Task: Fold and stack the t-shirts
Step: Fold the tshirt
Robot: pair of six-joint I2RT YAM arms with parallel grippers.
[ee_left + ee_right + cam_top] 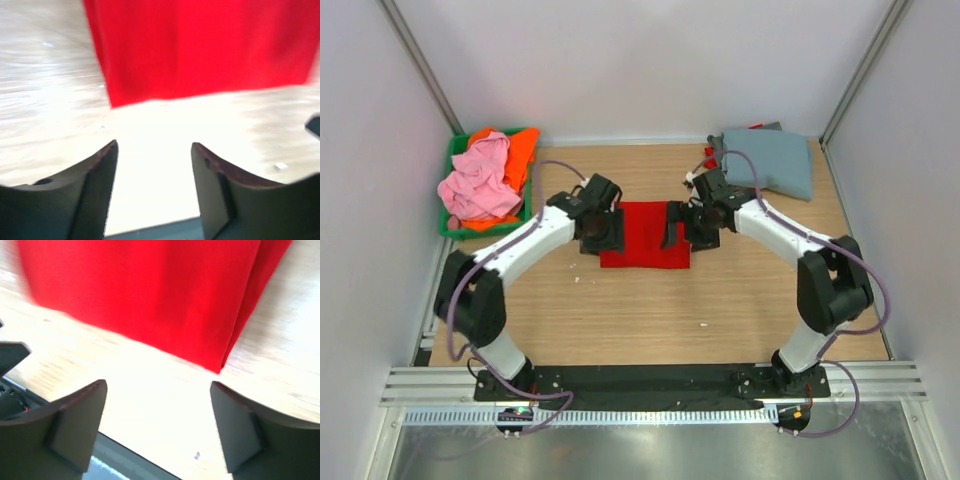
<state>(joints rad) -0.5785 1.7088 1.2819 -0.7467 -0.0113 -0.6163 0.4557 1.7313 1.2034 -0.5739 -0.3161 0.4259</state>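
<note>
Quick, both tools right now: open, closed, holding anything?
Left tool: open, holding nothing; red t-shirt lies ahead of it.
Right tool: open, holding nothing.

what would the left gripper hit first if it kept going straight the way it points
The left gripper would likely meet bare table first, just short of the red shirt; depth is unclear.

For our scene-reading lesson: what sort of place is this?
Likely a robot lab test cell: white walls box in a wooden table, a left arm and right arm bolted at its near edge, a red shirt between them.
</note>
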